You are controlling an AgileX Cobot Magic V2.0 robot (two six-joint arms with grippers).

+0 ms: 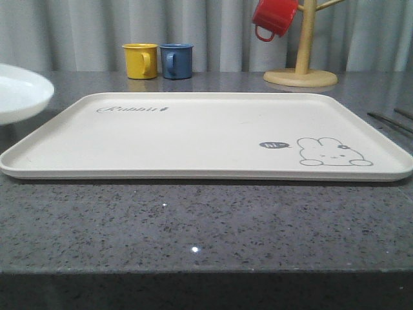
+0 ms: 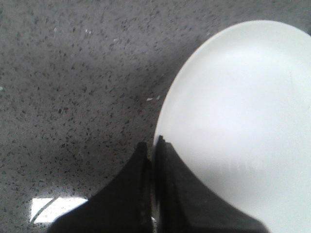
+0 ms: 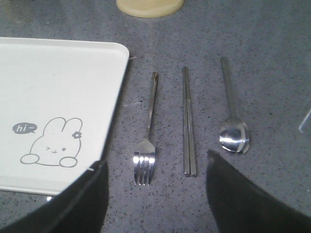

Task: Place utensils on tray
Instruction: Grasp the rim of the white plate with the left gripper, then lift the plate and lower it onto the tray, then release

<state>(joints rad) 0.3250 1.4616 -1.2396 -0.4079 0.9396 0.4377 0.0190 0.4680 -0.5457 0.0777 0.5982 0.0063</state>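
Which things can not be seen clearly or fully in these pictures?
- Front view: the white plate is cut by the left edge; the chopsticks by the right edge.
- Front view: the red mug and its wooden stand are cut by the top edge.
- Left wrist view: the shut left pincer covers part of the plate's rim.

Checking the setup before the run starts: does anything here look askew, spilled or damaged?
Nothing stands out. The fork, chopsticks and spoon lie roughly parallel on the counter beside the tray, which sits flat and bare. The red mug hangs on its wooden stand.
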